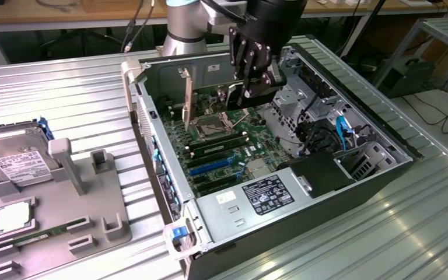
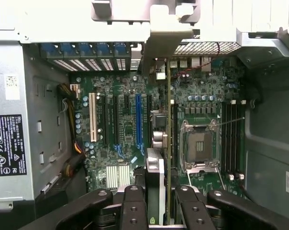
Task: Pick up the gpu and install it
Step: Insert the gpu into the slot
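So this looks like the install step, not the pick. The gripper (image 2: 160,210) is pinching the gpu (image 2: 156,175) by its near end, one finger on each face, and the card stands on edge inside the open case (image 1: 361,111), right over the motherboard (image 2: 116,143). In the wrist view it runs between the blue slot (image 2: 138,120) and the CPU socket (image 2: 198,143), with its silver bracket (image 2: 159,40) at the far back wall by the rear openings. I can't tell if the edge connector is in a slot or just above it.

My guess is that seating it calls for a straight push down, with the card kept square and the bracket lined up. The parts tray (image 1: 56,216) sits at the exterior view's left, well apart.
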You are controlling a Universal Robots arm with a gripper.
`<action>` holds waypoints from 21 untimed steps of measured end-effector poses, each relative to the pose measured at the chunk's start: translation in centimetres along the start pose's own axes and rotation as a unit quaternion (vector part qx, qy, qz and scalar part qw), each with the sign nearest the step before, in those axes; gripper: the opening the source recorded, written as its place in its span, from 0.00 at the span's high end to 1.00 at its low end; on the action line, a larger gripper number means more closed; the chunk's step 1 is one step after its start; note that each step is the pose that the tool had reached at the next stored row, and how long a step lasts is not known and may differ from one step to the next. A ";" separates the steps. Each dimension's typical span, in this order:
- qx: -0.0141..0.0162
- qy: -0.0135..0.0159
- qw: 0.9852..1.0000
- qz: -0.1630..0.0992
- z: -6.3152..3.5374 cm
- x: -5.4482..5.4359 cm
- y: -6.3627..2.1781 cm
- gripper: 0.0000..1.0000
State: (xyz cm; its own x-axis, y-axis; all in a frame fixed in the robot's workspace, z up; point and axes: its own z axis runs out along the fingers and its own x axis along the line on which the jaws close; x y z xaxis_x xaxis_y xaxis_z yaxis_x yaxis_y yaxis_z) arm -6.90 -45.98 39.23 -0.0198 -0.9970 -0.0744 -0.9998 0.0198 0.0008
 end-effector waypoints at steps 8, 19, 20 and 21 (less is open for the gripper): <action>0.000 -0.001 1.000 0.000 1.13 0.1 -0.04 0.72; 0.000 -0.006 1.000 0.000 2.74 0.2 -0.04 0.72; 0.000 -0.006 1.000 0.000 2.87 0.2 -0.05 0.72; 0.000 -0.006 1.000 0.000 3.07 0.2 -0.04 0.72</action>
State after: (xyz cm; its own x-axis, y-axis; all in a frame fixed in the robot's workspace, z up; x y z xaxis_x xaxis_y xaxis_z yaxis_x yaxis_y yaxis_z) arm -6.86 -45.99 36.15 -0.0198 -0.9960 -0.0866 -0.9998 0.0198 0.0010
